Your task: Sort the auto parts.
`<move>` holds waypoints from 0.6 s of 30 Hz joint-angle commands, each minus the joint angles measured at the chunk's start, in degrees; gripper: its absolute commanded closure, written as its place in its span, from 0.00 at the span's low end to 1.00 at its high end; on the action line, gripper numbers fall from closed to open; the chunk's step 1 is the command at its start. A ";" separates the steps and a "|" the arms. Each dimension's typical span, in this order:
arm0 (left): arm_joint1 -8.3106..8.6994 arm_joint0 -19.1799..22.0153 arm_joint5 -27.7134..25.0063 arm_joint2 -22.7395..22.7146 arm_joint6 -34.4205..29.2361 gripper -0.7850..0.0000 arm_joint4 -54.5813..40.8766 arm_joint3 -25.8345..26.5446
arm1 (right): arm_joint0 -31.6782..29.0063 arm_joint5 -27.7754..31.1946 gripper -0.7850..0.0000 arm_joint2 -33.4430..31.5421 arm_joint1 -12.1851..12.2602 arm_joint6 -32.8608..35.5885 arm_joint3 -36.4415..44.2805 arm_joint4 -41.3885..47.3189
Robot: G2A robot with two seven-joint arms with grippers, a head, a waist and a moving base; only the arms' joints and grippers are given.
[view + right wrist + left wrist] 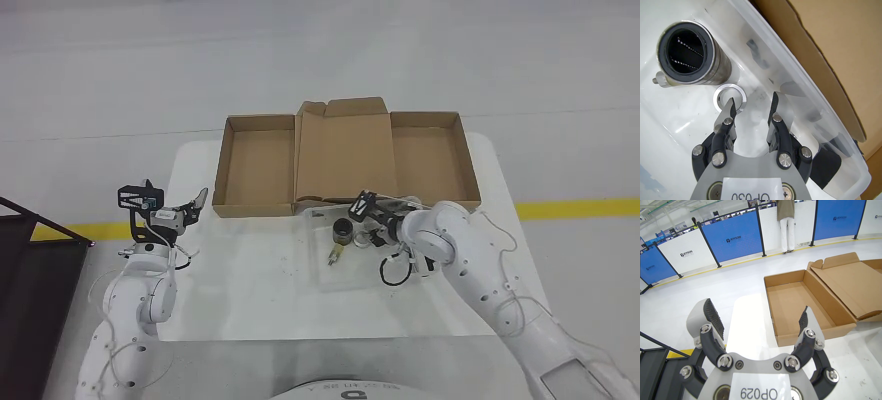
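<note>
A clear plastic tray (791, 56) holds the parts. In it stands a metal cylinder with a black inner sleeve (691, 60), a small silver fitting (659, 79) beside its base. A flat metal ring (730, 98) lies next to it. My right gripper (753, 102) is open low in the tray, one fingertip inside the ring's hole, the other outside it. From above, the right gripper (368, 208) is over the tray (352, 275) by the cylinder (343, 232). My left gripper (757, 317) hangs open and empty over the table's left edge, also the left gripper (175, 208).
Cardboard boxes stand at the table's far side: an empty left one (255, 165), a folded lid (345, 150) in the middle, and a right one (432, 155). A black part (826, 166) lies at the tray's corner. A dark rack (30, 270) stands left of the table.
</note>
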State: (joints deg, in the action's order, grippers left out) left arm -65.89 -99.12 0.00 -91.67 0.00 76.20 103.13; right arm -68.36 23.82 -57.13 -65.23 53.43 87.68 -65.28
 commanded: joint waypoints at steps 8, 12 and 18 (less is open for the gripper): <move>0.00 0.00 0.00 0.00 0.00 0.00 0.00 0.00 | 0.82 -0.54 0.56 1.33 -0.25 0.98 -1.07 -0.28; 0.00 0.00 0.00 0.00 0.00 0.00 0.00 0.00 | 1.60 -0.72 0.61 2.27 -0.52 1.28 -2.29 -0.20; 0.00 0.00 0.00 0.00 0.00 0.00 0.00 0.00 | 2.29 0.07 0.97 2.77 -0.67 0.91 -3.46 0.47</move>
State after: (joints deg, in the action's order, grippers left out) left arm -65.89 -99.12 0.00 -91.67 0.00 76.20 103.13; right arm -66.07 23.58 -54.26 -65.94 54.59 84.21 -64.97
